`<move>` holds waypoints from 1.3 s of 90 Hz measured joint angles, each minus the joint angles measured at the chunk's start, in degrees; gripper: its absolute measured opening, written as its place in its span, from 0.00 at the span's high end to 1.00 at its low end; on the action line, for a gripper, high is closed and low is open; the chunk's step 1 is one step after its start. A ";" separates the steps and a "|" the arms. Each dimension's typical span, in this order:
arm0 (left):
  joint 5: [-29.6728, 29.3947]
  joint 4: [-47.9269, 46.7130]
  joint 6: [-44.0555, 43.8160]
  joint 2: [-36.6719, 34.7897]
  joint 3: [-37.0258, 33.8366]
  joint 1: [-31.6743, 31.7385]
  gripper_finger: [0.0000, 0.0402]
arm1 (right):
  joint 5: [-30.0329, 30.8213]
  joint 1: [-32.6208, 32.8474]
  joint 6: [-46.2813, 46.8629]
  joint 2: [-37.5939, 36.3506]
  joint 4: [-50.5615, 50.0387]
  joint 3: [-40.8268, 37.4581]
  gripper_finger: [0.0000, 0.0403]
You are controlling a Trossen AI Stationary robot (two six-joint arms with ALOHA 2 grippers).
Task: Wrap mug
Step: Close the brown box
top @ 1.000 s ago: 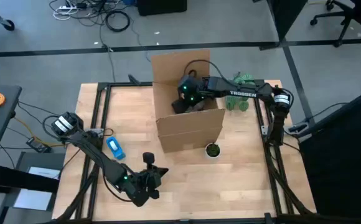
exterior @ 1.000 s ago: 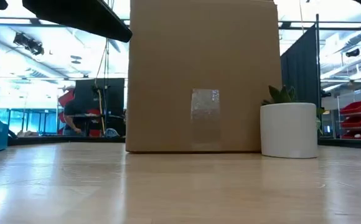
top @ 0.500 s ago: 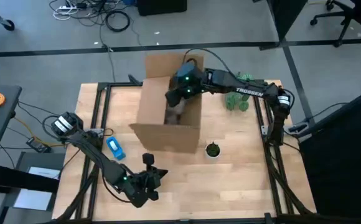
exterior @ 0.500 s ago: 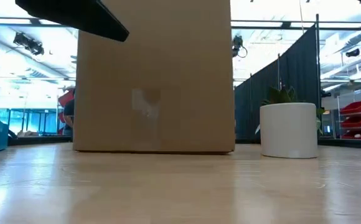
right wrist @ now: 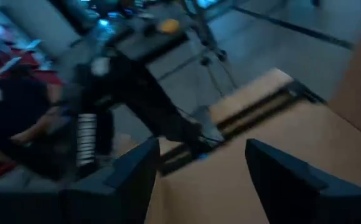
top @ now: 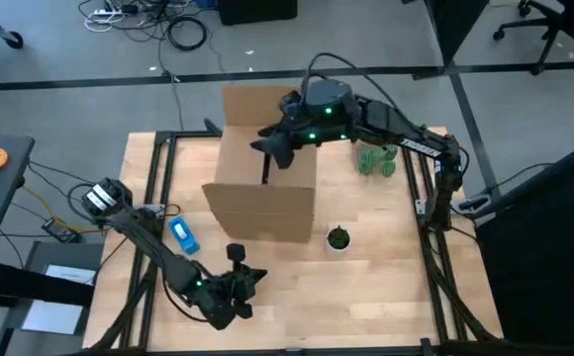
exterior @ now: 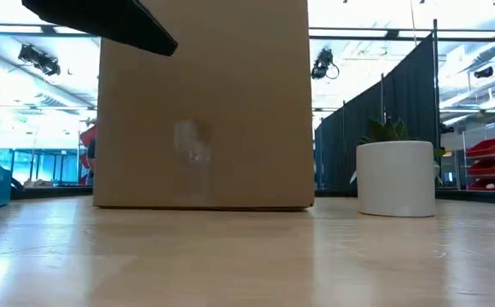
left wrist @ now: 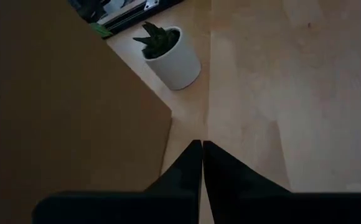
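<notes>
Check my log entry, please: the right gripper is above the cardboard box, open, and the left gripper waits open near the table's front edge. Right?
Not quite. The left gripper is shut, its fingers pressed together in the left wrist view. The right gripper is open above the cardboard box.

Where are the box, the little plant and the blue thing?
box (top: pixel 262 210): high view, its front wall.
plant (exterior: pixel 395 177): low view, its white pot.
blue thing (top: pixel 184 235): high view, its middle.

**Grey floor, cables and curtained bays**

A grey floor (top: pixel 386 40) surrounds the table, crossed by dark floor lines, with loose cables (top: pixel 158 20) lying near the far side. In the low view, bright ceiling lights, a black curtain partition (exterior: pixel 414 85) and red storage bins (exterior: pixel 491 162) fill the room behind.
</notes>
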 joint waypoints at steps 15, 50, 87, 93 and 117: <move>-2.65 0.77 0.00 0.00 0.00 0.00 1.00 | -9.03 5.85 -9.63 -0.04 -0.05 2.06 0.47; -10.25 -0.26 4.62 -7.36 3.64 -2.19 1.00 | 23.85 18.96 -31.08 1.51 -17.92 -4.69 0.60; -22.58 -0.09 17.96 -23.11 4.61 7.03 1.00 | 15.14 13.44 -30.22 1.09 -12.13 -18.49 0.80; -20.46 -0.80 17.46 -23.89 4.63 10.08 1.00 | 13.51 13.10 -30.81 1.04 -11.93 -18.68 0.84; -7.40 -13.99 5.48 -24.09 4.61 19.23 1.00 | 18.87 11.31 -43.32 -4.04 -9.18 -13.42 0.99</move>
